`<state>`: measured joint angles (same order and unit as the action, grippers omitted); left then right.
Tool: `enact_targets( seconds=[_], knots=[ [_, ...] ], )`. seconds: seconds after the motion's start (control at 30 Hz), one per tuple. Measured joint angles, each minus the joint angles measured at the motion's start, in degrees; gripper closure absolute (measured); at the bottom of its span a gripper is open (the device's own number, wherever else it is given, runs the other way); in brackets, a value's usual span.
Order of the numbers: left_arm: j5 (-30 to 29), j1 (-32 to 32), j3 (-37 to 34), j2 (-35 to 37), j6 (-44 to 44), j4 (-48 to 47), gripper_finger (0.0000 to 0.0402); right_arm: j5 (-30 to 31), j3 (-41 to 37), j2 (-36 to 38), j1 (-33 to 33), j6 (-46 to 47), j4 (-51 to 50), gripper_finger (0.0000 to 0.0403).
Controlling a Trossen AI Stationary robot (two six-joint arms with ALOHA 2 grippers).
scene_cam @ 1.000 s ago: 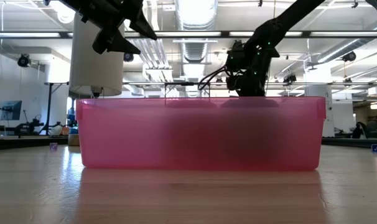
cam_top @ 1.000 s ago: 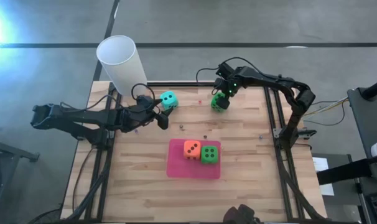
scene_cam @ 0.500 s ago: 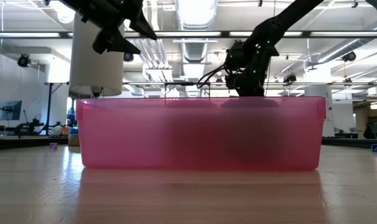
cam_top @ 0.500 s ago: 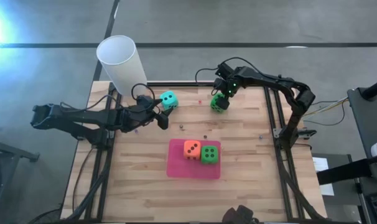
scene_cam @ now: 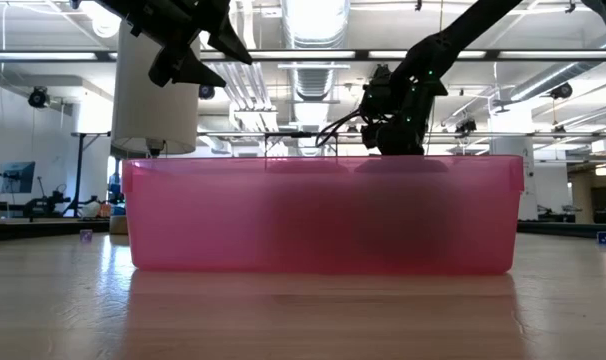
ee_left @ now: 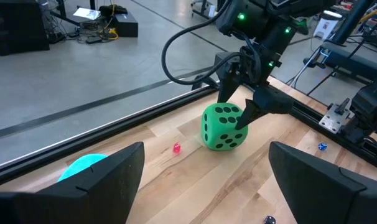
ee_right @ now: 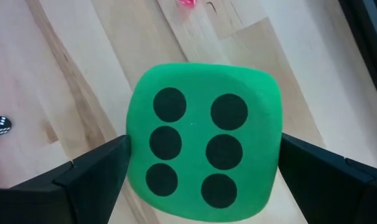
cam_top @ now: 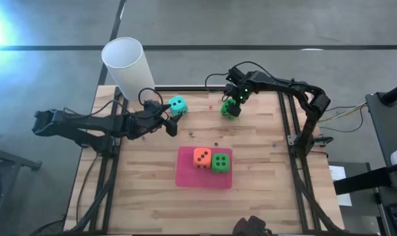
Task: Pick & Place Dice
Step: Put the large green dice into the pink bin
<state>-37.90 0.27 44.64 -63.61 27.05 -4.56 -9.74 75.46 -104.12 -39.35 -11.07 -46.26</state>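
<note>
A green die (cam_top: 230, 110) with six pips up (ee_right: 204, 149) sits by its base on the wood near the table's far edge, and my right gripper (cam_top: 232, 103) comes down over it, shut on it. A teal die (cam_top: 177, 105) rests on the table at far left. My left gripper (cam_top: 167, 122) hovers open just near of the teal die (ee_left: 83, 167), raised above the table (scene_cam: 198, 50). An orange die (cam_top: 202, 157) and a second green die (cam_top: 220, 162) sit side by side on the pink tray (cam_top: 185, 176). My right gripper pinches the green die between its two fingers, one on each of two opposite side faces (ee_right: 130, 149), (ee_right: 278, 146). The fingers (ee_left: 241, 118) come from above, pointing down, and reach its upper half. The die stands upright with its base on the table.
A tall white cylinder (cam_top: 126, 65) stands at the table's far left corner, behind my left arm. Tiny dice lie scattered on the wood (cam_top: 192, 134), (cam_top: 216, 143), (cam_top: 274, 141), and a tiny red one (ee_left: 176, 148) lies beside the green die. The pink tray (scene_cam: 323, 210) fills the low view.
</note>
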Motion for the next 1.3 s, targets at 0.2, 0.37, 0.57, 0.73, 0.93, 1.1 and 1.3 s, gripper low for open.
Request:
enact_targets(
  seconds=[0.2, 0.37, 0.57, 0.73, 0.93, 1.1, 1.3],
  knots=[
    [0.0, 0.0, 0.0, 0.0, 0.0, 0.0, 0.0047, 0.3, 0.4, -0.1, 0.0, -0.5, -0.1, 0.0018],
    [0.0, 0.0, 0.0, 0.0, 0.0, 0.0, 0.0051, 0.6, 1.1, -0.3, 0.0, -0.5, -0.7, 0.0018],
    [0.0, 0.0, 0.0, 0.0, 0.0, 0.0, 0.0055, 0.7, 1.2, -0.3, 0.0, -0.4, -1.1, 0.0018],
    [0.0, 0.0, 0.0, 0.0, 0.0, 0.0, 0.005, 0.8, 1.2, -0.3, 0.0, -0.4, -1.3, 0.0018],
    [0.0, 0.0, 0.0, 0.0, 0.0, 0.0, 0.0048, 0.8, 1.2, -0.3, 0.0, 0.0, -1.3, 0.0018],
    [0.0, 0.0, 0.0, 0.0, 0.0, 0.0, 0.0054, 0.8, 1.2, -0.2, 0.0, 0.1, -1.4, 0.0018],
    [0.0, 0.0, 0.0, 0.0, 0.0, 0.0, 0.0053, 0.9, 1.7, -0.2, 0.0, -0.1, -1.9, 0.0018]
  ],
)
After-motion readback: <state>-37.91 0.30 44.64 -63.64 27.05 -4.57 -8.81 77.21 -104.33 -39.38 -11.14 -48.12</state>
